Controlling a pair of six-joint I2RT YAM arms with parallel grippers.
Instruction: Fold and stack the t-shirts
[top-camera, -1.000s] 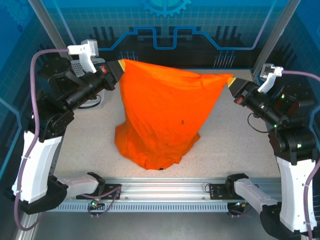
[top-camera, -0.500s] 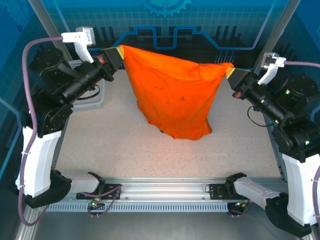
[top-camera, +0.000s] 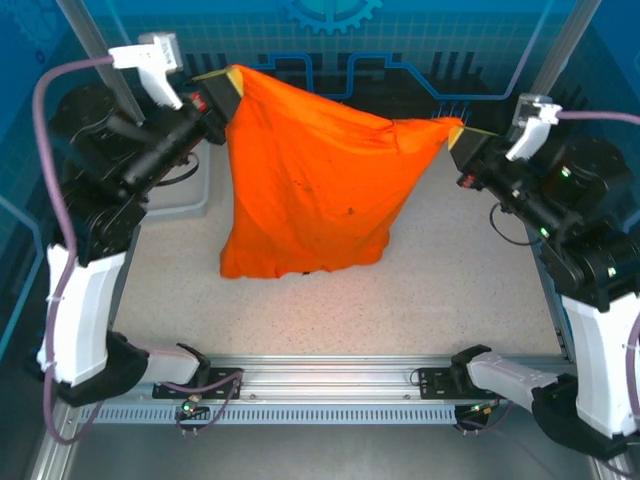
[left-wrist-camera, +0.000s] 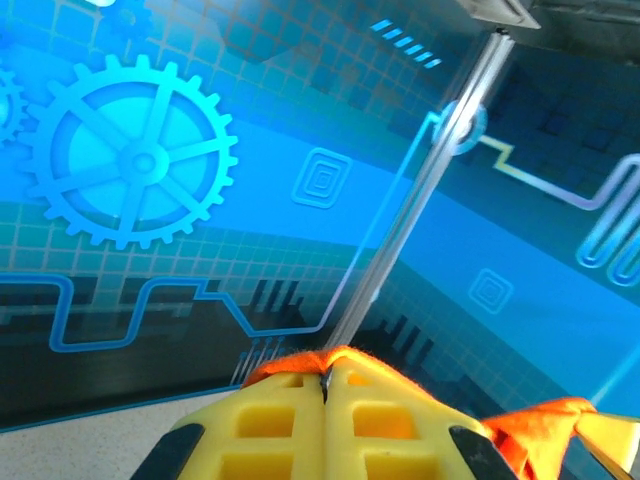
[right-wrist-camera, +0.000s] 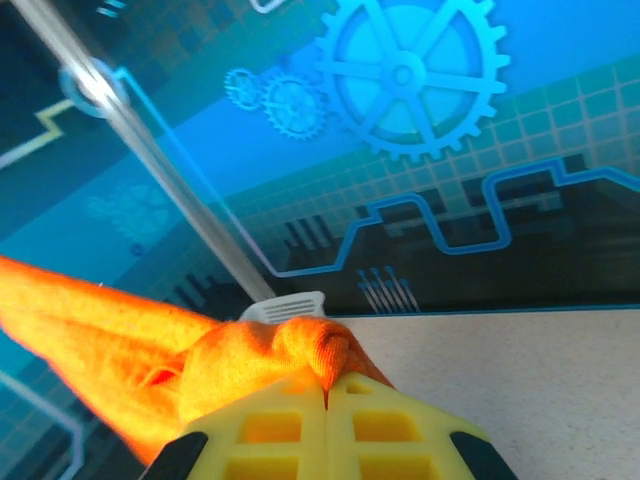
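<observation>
Now the t-shirt (top-camera: 310, 180) hangs above the tabletop (top-camera: 440, 300), held up between the two grippers. The left gripper (top-camera: 234, 80) is clenched on one upper corner of the cloth, high over the far-left part of the tabletop. The right gripper (top-camera: 458, 133) pinches the other upper corner, lower down and toward the far-right edge, so the top edge slopes down from left to right with a slight sag in the middle.

Most of the fabric drapes below the left gripper in a broad sheet. Its lower hem lies left of the tabletop's centre — whether it touches the surface I cannot tell.

From the left wrist, the left gripper (left-wrist-camera: 325, 385) has its yellow pads (left-wrist-camera: 275, 420) pressed together with a thin rim of orange caught at the tips, and more of the t-shirt (left-wrist-camera: 540, 428) bunches off to the lower right. From the right wrist, the right gripper (right-wrist-camera: 327, 385) is likewise shut tight on a twisted wad of the t-shirt (right-wrist-camera: 120, 340), which trails away to the left.

A basket (top-camera: 185, 195) sits at the far-left corner — partly hidden by the left arm, beside the hanging cloth.
</observation>
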